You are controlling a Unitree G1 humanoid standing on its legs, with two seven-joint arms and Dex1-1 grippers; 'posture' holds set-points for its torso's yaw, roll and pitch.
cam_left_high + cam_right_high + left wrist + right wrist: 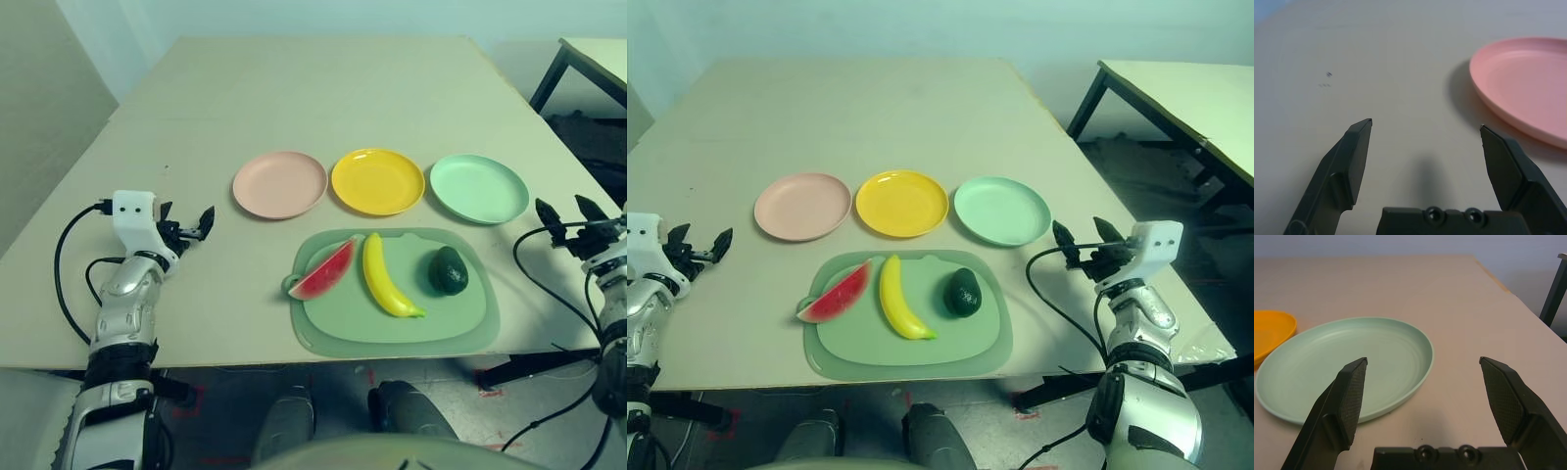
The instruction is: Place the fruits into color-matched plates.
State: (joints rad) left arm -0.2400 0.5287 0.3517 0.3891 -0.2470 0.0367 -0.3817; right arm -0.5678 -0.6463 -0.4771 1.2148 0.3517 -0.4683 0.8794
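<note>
The watermelon wedge [323, 271], the banana [385, 277] and the avocado [448, 270] lie side by side, apart from one another, on the pale green mat [392, 328] at the near edge of my bench [323, 98], and just beyond the mat the pink plate [279, 184], the yellow plate [377, 181] and the mint green plate [479, 188] sit in a row with nothing on them. My left end effector [188, 227] hovers over bare bench near the pink plate with its fingers spread apart and nothing between them, and my right end effector [1081, 243] hangs just beside the mint green plate, its fingers likewise parted and holding nothing
</note>
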